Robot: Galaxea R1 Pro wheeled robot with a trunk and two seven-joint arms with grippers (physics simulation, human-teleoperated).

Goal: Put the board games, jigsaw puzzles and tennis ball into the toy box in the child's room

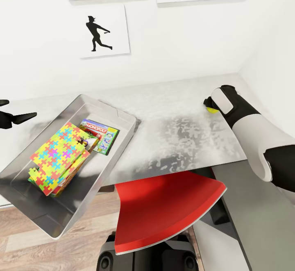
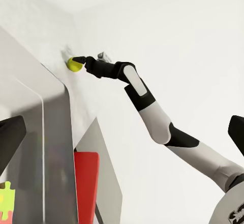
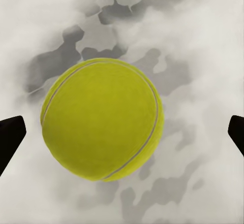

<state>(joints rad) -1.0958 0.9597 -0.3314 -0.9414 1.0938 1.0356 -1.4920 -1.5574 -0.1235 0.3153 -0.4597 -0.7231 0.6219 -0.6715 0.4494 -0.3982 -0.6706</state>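
The yellow-green tennis ball [image 3: 101, 120] lies on the pale table [image 1: 176, 135] near its far right end. My right gripper [image 1: 209, 106] is open around the ball, a black fingertip [image 3: 10, 137] on each side and clear of it. The left wrist view shows the ball [image 2: 75, 64] at the right gripper's tip. At the table's left stands the grey toy box [image 1: 123, 117], holding the jigsaw puzzles [image 1: 59, 156] stacked over a flat game box, with a green Monopoly board game [image 1: 100, 133] beside them. Beside the box's far left, my left gripper [image 1: 14, 111] hangs open and empty.
A red chair [image 1: 164, 209] is tucked under the table's front edge, just before me. A lower grey desk [image 1: 254, 217] adjoins at the near right. White walls with black athlete pictures [image 1: 104, 31] close off the back and right. Bare tabletop lies between box and ball.
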